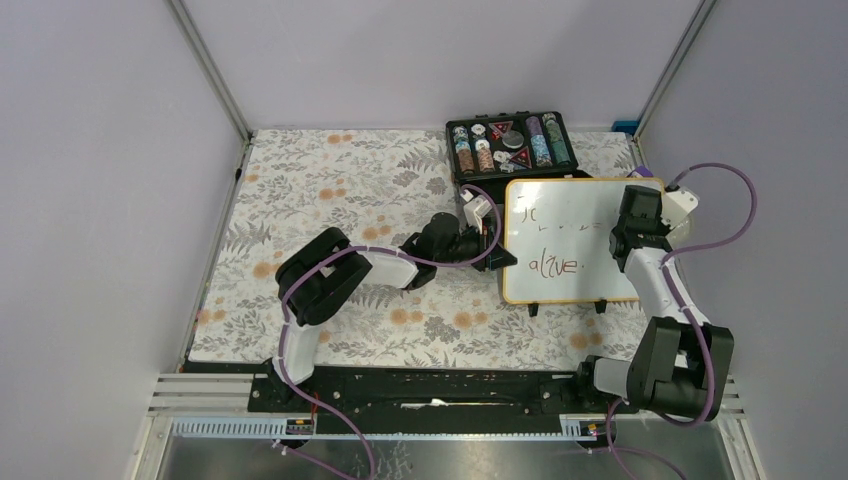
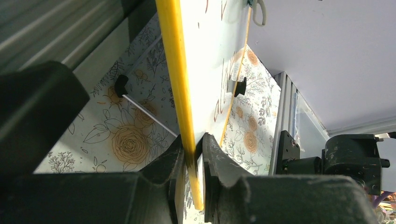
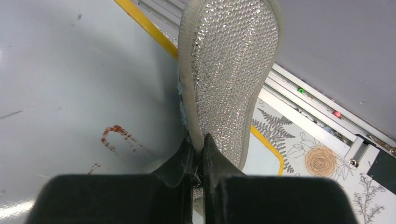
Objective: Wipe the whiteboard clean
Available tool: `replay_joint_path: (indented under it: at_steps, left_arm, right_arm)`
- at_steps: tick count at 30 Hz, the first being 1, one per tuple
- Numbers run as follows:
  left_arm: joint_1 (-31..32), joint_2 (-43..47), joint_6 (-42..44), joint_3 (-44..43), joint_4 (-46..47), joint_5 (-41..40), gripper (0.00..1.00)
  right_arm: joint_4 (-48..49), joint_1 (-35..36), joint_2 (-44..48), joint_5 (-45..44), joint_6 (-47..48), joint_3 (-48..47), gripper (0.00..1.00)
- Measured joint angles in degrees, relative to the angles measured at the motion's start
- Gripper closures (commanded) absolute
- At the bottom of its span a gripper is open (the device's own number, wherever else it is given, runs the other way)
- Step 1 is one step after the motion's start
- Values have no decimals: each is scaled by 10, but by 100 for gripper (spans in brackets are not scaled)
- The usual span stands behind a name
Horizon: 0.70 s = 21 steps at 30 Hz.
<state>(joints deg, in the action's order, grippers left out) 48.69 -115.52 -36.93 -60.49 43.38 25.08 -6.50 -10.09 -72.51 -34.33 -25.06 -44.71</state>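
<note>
A: Item one, left gripper (image 2: 192, 149)?

B: Jaws nearly closed, pinching the yellow frame (image 2: 180, 84) on the left edge of the whiteboard (image 1: 570, 215). The left arm (image 1: 330, 275) lies low and folded, with its forearm reaching right across the floral cloth (image 1: 330, 180) to that edge.

A: Item two, right gripper (image 3: 200, 142)?

B: Fully closed on the lower end of a glittery pad (image 3: 233, 60) with a grey fuzzy rim. The pad stands up from the fingers, just beside the white surface near the board's right edge. The right arm (image 1: 660, 290) rises from its base and bends in over that edge.

A: The board itself?

B: It sits right of centre on the cloth, between the two grippers. Red writing (image 1: 553, 266) runs low on its face, with fainter marks above. A red smear (image 3: 116, 137) shows beside the pad. Black feet (image 1: 533, 308) sit along the near side.

A: Surroundings?

B: A black case (image 1: 510, 143) of coloured chips lies just behind the board's far left corner, close to the left wrist. A purple cable (image 1: 725, 200) loops out to the right of the right arm
</note>
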Motion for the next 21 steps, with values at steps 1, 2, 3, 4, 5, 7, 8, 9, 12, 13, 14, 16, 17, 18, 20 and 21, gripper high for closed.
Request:
replay_joint_path:
  at_steps: [1,2,3,4,5,7,8,9,12,13,14,16,17,18,20,21]
  left_arm:
    - [0,0,0,1,-1,0,100]
    - [0,0,-1,1,-2,0,100]
    - [-1,0,-1,1,-2,0,100]
    - [-1,0,-2,1,-2,0,100]
    - [-1,0,-2,1,-2,0,100]
    - [-1,0,-2,1,-3,0,100]
    - [-2,0,-2,1,-4,0,100]
    - [-2,0,-2,1,-5,0,100]
    - [-2,0,-3,2,-6,2,100]
    - [-2,0,-4,2,-6,2,100]
    - [-3,0,-4,2,-5,1,100]
    - [-3,0,-4,2,-4,1,100]
    - [-3,0,-4,2,-4,1,100]
    - [-3,0,-3,2,-3,1,100]
    - [-3,0,-2,2,-4,1,100]
    - [-3,0,-2,2,-4,1,100]
  right_arm:
    - [-5,0,0,-4,-1,0,100]
    - [-8,0,1,-6,0,0,100]
    - [-9,0,1,-6,2,0,100]
    - [-10,0,2,-4,7,0,100]
    - [-9,0,3,-1,12,0,100]
    - [-3,0,10,9,26,7,100]
    - [2,2,16,12,33,12,100]
    - [8,5,23,15,43,18,100]
    - [21,23,37,30,76,31,100]
    - [28,27,42,42,86,34,100]
    - [35,30,47,59,96,36,100]
    - [51,36,54,99,116,37,100]
    - [58,38,56,118,125,37,100]
    - [67,43,59,141,135,37,100]
    - [79,54,64,176,151,37,100]
    - [83,62,66,187,158,36,100]
